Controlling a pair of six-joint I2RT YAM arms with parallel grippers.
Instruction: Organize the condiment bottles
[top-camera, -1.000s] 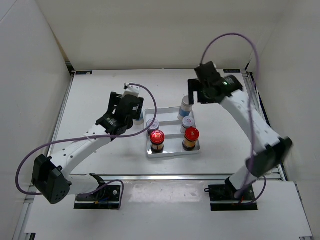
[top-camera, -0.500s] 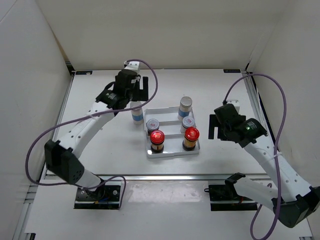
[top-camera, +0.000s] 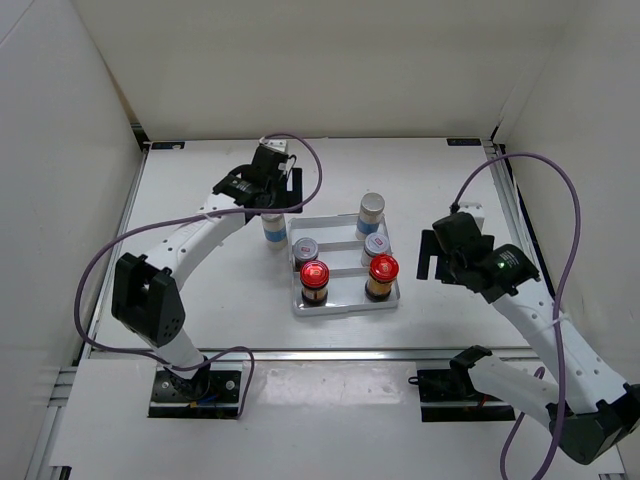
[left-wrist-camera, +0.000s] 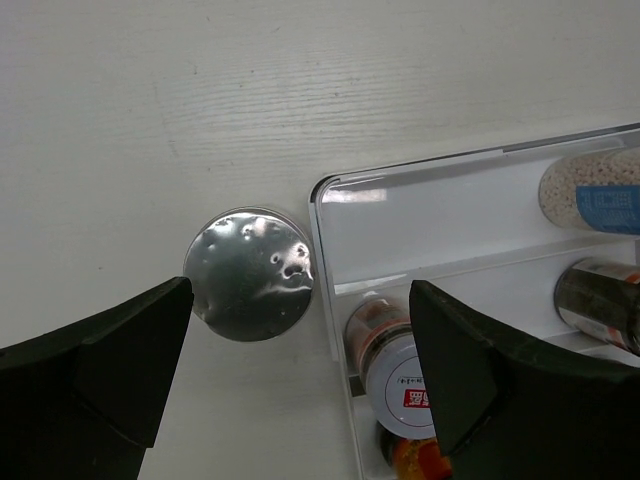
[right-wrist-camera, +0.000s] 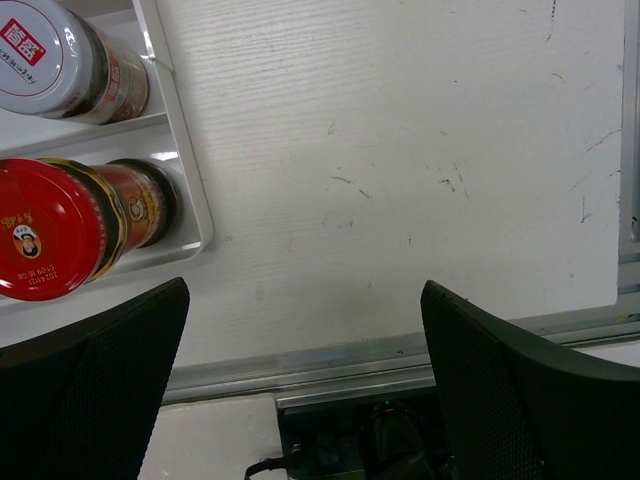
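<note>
The white stepped tray (top-camera: 345, 302) holds two red-capped amber bottles (top-camera: 314, 275) (top-camera: 383, 268) at the front, two white-lidded jars (top-camera: 306, 249) (top-camera: 376, 244) in the middle and one silver-capped bottle (top-camera: 371, 212) at the back right. The other silver-capped bottle (top-camera: 272, 228) stands on the table just left of the tray. My left gripper (top-camera: 285, 190) is open above and just behind it. In the left wrist view the silver cap (left-wrist-camera: 249, 273) lies between the open fingers, beside the tray rim (left-wrist-camera: 322, 230). My right gripper (top-camera: 432, 255) is open and empty, right of the tray.
The right wrist view shows the tray's corner (right-wrist-camera: 192, 215) with a red-capped bottle (right-wrist-camera: 55, 230) and a white-lidded jar (right-wrist-camera: 50, 60), bare table and the metal front rail (right-wrist-camera: 400, 360). White walls enclose the table on three sides.
My right arm has drawn back from the silver-capped bottle at the tray's back right to the tray's right side. My left gripper has moved from beside the outer bottle to above and behind it.
</note>
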